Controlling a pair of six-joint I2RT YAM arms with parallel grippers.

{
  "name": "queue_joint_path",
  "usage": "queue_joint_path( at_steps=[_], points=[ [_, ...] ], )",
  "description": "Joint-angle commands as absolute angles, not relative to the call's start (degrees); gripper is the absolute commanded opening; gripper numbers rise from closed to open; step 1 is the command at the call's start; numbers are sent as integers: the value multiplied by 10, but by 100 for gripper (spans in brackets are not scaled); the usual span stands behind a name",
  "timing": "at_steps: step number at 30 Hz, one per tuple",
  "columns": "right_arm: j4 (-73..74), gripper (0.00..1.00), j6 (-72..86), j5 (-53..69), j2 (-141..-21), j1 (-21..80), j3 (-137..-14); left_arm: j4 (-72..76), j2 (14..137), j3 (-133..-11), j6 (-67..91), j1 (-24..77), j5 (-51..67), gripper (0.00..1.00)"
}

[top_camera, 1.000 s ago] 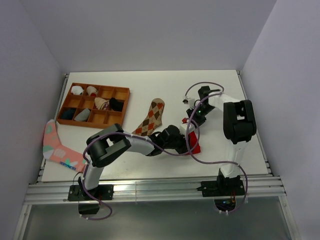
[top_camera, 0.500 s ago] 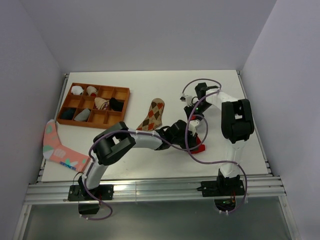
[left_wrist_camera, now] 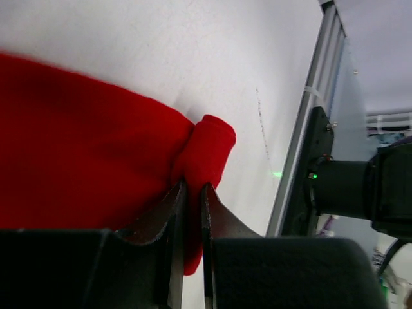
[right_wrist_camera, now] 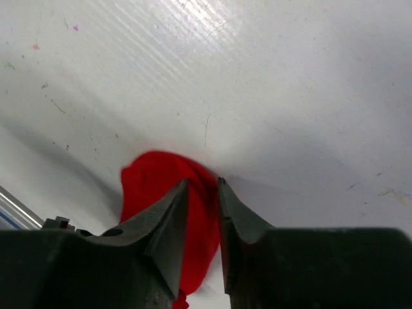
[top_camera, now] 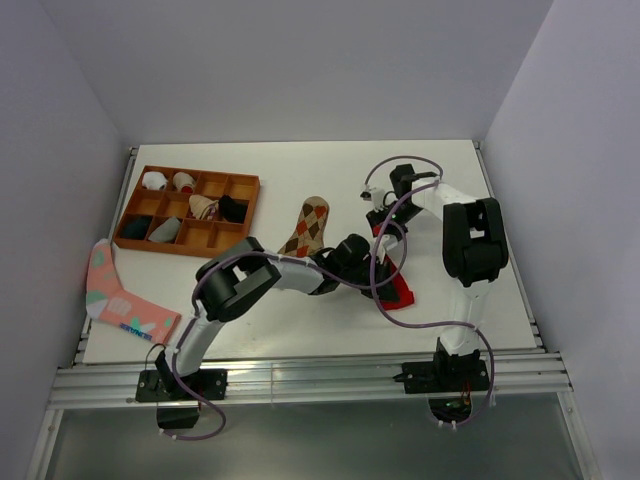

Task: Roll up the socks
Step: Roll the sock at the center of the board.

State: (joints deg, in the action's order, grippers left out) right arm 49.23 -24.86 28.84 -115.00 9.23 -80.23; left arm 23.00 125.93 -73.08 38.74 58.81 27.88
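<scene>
White table [top_camera: 300, 325], grey walls on 3 sides, metal rail [top_camera: 300, 378] along the near edge. Red sock [top_camera: 401, 290] lies right of the middle, w/ bare table btwn it and the near and right edges. Left gripper [left_wrist_camera: 193, 193] pinches the sock by its rolled-up end, jaws almost closed w/ red cloth btwn them. Right gripper [right_wrist_camera: 201, 190] is opening around the far end of the same sock. Argyle sock [top_camera: 308, 228] lies flat just left of both, not touched, w/ lots of bare table behind it. Wooden tray [top_camera: 180, 247] sits back left. Pink sock [top_camera: 110, 290] lies at the left edge, partly over it.
</scene>
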Motion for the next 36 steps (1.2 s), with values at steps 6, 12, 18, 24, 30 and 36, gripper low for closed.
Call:
queue_joint_path(
  at_steps=[6, 12, 18, 24, 30, 36],
  points=[
    [457, 46, -243, 282, -1115, 95, -791, 128, 1357, -686, 463, 590, 340, 0],
    [414, 56, -222, 251, -1078, 84, -777, 107, 1364, -679, 504, 576, 340, 0],
    [391, 59, -201, 256, -1040, 48, -778, 53, 1360, -692, 506, 566, 329, 0],
    [386, 60, -200, 287, -1009, -25, -770, -9, 1363, -714, 495, 556, 321, 0],
    [417, 59, -287, 323, -957, -81, -731, -75, 1370, -744, 478, 547, 318, 0],
    [453, 55, -432, 338, -897, -76, -636, -175, 1392, -811, 438, 521, 319, 0]
  ],
)
